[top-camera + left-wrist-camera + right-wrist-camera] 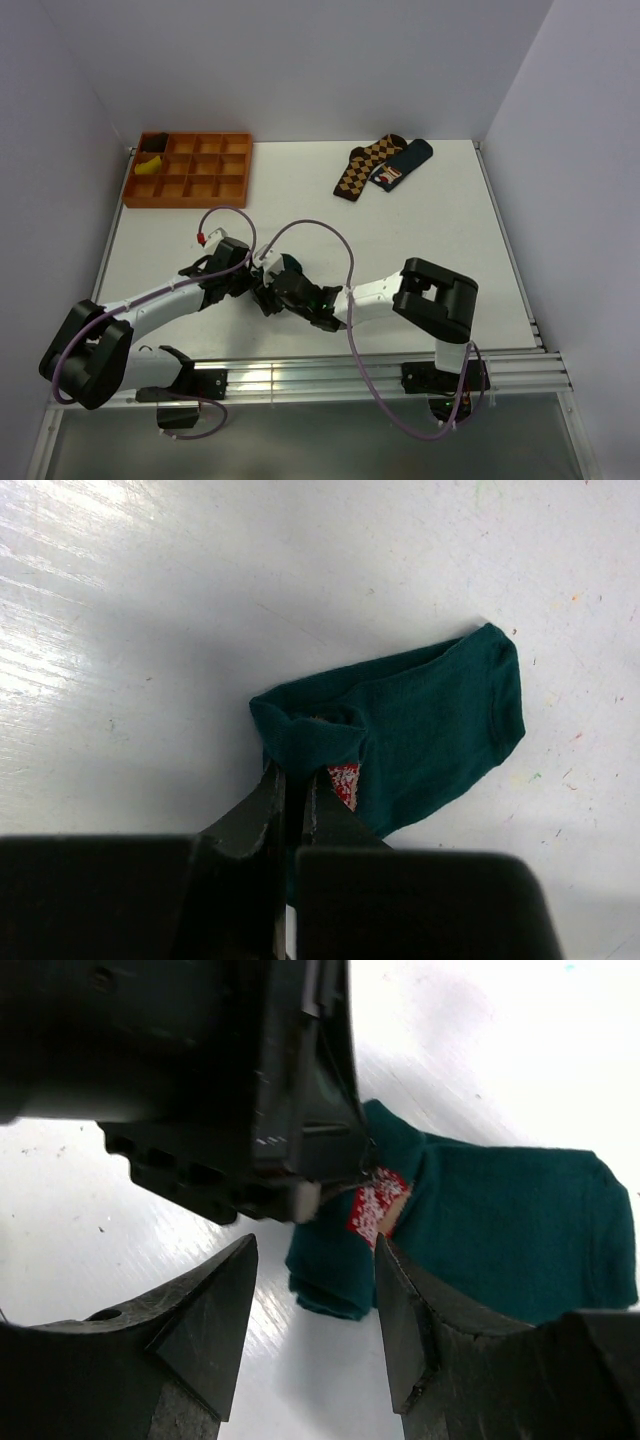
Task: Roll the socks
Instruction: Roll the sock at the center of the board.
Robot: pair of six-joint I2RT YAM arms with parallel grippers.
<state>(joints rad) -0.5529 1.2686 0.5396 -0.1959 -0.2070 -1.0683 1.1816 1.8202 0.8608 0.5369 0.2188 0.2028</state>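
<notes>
A dark teal sock [430, 715] lies flat on the white table, its near end folded over, with a red-white patch [344, 782] showing at the fold. My left gripper [293, 785] is shut on that folded end. It shows small between the two wrists in the top view [292, 264]. My right gripper [315, 1305] is open, its fingers on either side of the folded end [335, 1270] and apart from it. The left gripper's body [250, 1080] hangs just above. A second dark sock with a red-white patch [402, 164] lies at the back right.
A brown checked sock [362, 168] lies against the second dark sock at the back right. An orange compartment tray [190, 168] stands at the back left with a yellow item in it. Both arms meet at the table's near middle, with their cables looping above.
</notes>
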